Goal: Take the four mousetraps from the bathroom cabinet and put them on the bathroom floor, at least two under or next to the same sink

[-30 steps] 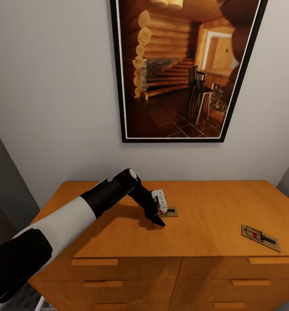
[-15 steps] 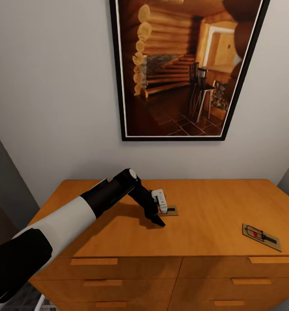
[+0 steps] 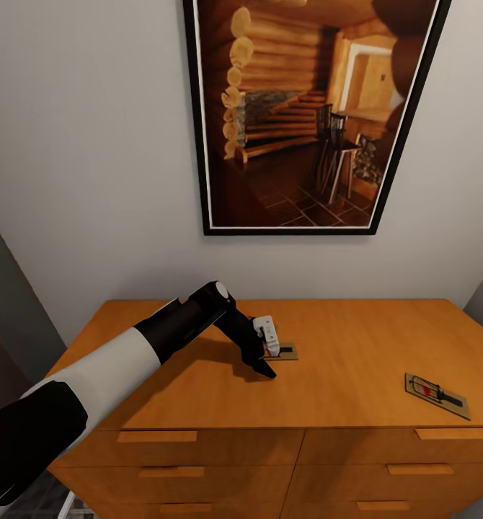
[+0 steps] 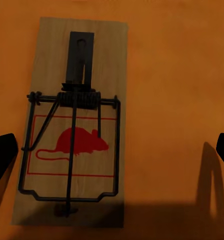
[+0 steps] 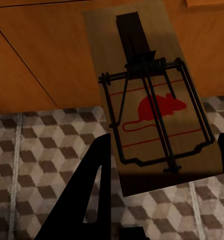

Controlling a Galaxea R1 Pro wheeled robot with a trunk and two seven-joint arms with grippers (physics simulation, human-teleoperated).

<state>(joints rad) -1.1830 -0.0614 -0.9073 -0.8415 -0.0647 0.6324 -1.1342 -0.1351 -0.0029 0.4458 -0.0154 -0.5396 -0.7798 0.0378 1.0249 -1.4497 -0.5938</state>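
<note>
On the orange-brown cabinet (image 3: pixel 342 360) top, my left gripper (image 3: pixel 267 358) is lowered over a mousetrap (image 3: pixel 283 352). In the left wrist view this mousetrap (image 4: pixel 74 125) lies flat on the wood, and the left gripper (image 4: pixel 114 150) is open around it, with black fingertips (image 4: pixel 0 159) far apart on either side. A second mousetrap (image 3: pixel 436 395) lies near the cabinet's front right edge. My right gripper (image 5: pixel 165 141) is shut on a third mousetrap (image 5: pixel 147 100), held in the air in front of the drawer fronts (image 5: pixel 41 60) and above the cube-patterned bathroom floor (image 5: pixel 36 165).
A large framed picture (image 3: pixel 306 115) hangs on the white wall behind the cabinet. Drawer fronts with wooden handles (image 3: pixel 157 436) face me below the top. Grey walls close in at both sides.
The head view shifted slightly a second ago. The left arm and both traps on the cabinet have stayed in place.
</note>
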